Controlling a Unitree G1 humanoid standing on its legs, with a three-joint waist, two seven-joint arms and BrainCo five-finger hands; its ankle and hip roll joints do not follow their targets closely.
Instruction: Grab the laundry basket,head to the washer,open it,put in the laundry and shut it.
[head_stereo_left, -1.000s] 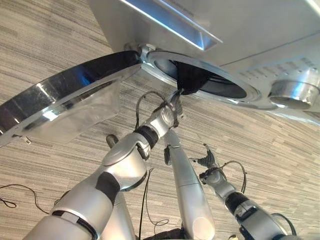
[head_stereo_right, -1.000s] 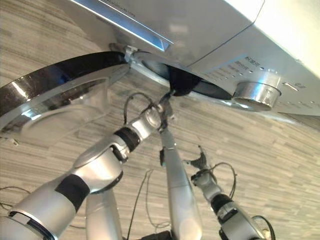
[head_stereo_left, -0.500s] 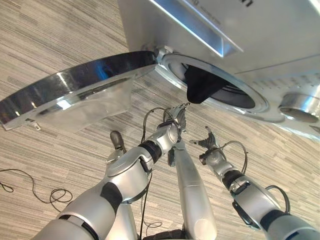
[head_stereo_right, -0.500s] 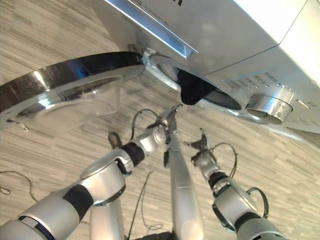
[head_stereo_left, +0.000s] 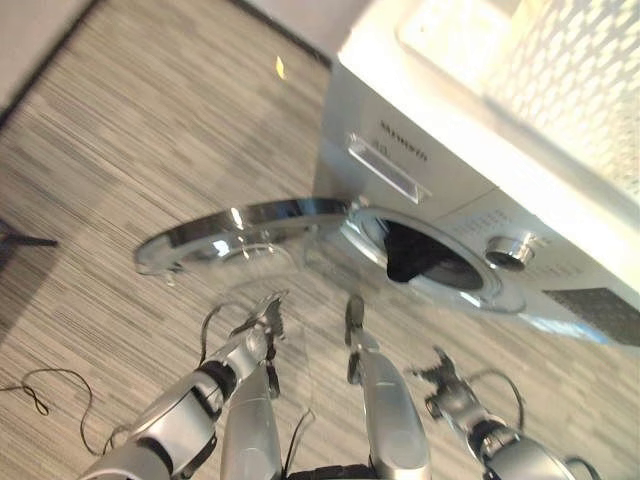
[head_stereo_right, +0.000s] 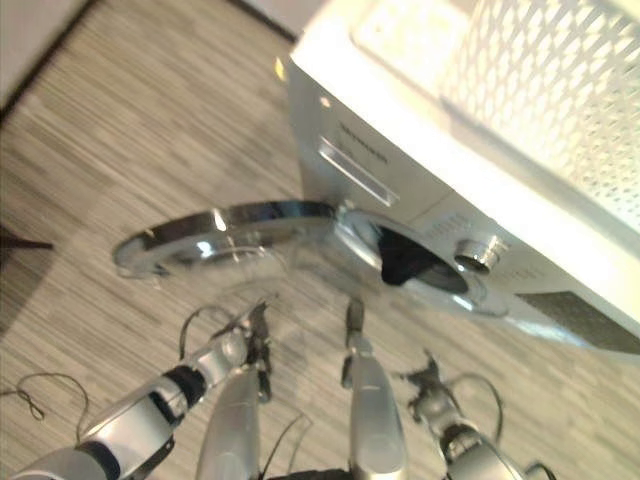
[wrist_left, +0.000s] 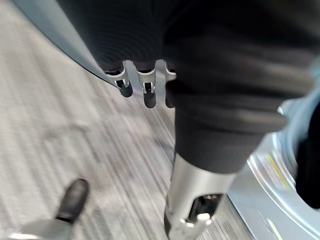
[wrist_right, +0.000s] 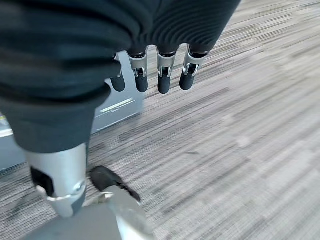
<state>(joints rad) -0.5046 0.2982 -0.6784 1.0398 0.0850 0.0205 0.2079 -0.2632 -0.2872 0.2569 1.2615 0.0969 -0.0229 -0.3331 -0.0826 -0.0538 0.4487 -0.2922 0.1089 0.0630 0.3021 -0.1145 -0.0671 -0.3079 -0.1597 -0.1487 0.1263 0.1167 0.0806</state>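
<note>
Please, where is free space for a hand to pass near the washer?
Free: the floor left of the open door, and the strip between the hands and the washer. Crowded: the drum mouth, where dark laundry hangs over the rim. The left hand and the right hand hold nothing.

Washer stands on striped floor; door swung wide open to the left; dark cloth hangs at the drum mouth; white perforated basket sits on top; left robot hand and right robot hand low, well apart from washer, fingers loose.
</note>
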